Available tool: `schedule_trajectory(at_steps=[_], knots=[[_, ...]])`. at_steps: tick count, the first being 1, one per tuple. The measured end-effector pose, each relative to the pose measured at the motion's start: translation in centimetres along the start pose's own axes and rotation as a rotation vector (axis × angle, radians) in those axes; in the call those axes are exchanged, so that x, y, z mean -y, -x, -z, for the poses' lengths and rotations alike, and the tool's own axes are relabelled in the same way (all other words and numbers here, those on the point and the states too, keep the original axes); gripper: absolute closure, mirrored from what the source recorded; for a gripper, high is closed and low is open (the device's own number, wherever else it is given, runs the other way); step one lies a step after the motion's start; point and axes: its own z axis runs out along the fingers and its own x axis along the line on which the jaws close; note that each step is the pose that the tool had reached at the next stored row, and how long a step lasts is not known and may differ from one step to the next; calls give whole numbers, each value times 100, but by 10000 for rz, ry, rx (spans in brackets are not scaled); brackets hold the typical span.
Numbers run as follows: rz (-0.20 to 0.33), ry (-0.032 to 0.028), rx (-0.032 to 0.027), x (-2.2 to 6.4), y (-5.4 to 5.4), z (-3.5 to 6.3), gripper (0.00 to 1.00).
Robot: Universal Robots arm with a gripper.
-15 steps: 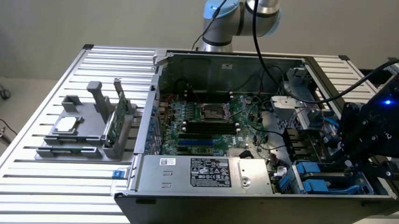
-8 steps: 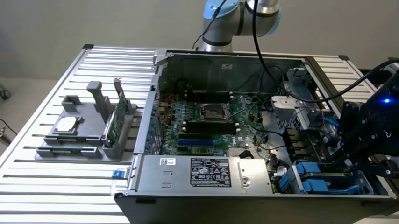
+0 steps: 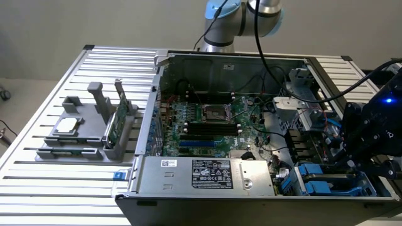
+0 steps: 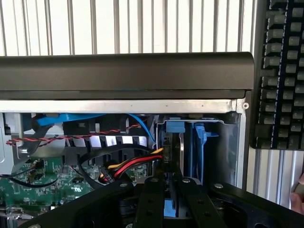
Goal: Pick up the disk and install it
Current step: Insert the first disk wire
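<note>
Down at the lower right of the exterior frame, the gripper (image 3: 355,162) hangs over the open computer case (image 3: 220,188), above the drive bays. Its fingers (image 4: 151,199) are clamped on the disk (image 4: 173,142), which stands on edge in its blue carrier inside a bay. A keyboard (image 4: 280,71) lies beside the case.

A blue-framed disk (image 4: 176,156), green motherboard (image 3: 210,125), grey slatted table (image 3: 56,188), red-yellow-black cables (image 4: 133,164).
</note>
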Motion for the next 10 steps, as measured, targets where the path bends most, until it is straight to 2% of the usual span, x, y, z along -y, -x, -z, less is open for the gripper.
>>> schedule_trajectory(at_steps=[3,10], knots=[[0,0,19,-6,-3,0,83],[33,-1,20,-6,3,1,83]])
